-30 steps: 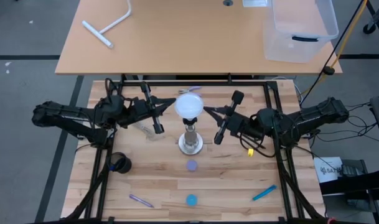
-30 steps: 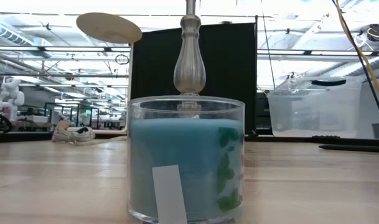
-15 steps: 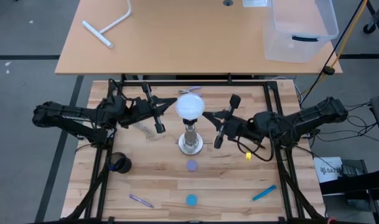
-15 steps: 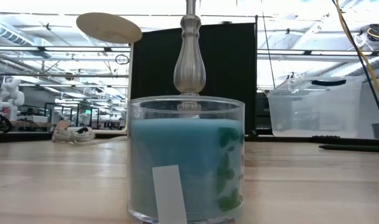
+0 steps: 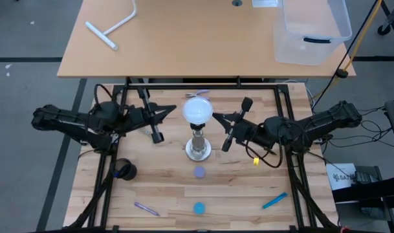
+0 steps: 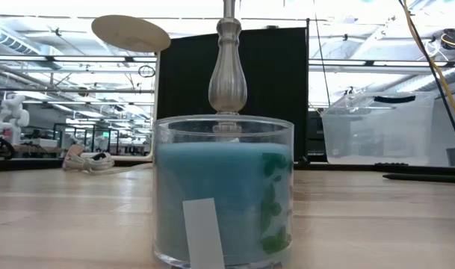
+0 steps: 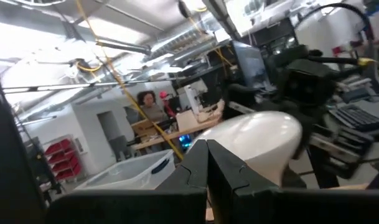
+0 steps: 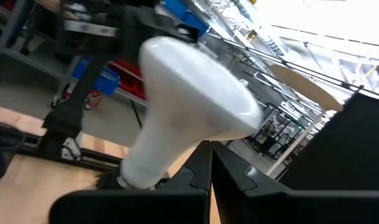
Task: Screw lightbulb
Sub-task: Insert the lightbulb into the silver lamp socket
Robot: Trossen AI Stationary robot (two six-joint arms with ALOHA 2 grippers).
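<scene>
The white frosted lightbulb [image 5: 198, 110] sits upright, neck down, on top of the silvery socket stand [image 5: 198, 150] at the middle of the table. It also shows in the left wrist view [image 7: 257, 140] and the right wrist view [image 8: 189, 87]. My left gripper [image 5: 167, 111] is shut and level, a short way to the left of the bulb and pointing at it. My right gripper [image 5: 216, 117] is shut and level, with its tips right at the bulb's right side. The low view shows only the stand's post [image 6: 227, 75]. My right gripper's shut fingertips [image 8: 206, 149] stand close against the bulb's right side, coming level from the table's right. I cannot tell whether they touch it.
A glass jar of blue wax [image 6: 223, 194] stands near the front edge, in front of the stand. A purple disc [image 5: 199, 172], a black cup [image 5: 124, 170], a purple pen [image 5: 146, 208] and a blue pen [image 5: 274, 200] lie on the near half. A clear bin [image 5: 310, 29] stands on the far table.
My left gripper has drawn back toward the table's left edge, away from the bulb, staying shut. The bulb and the stand have kept still.
</scene>
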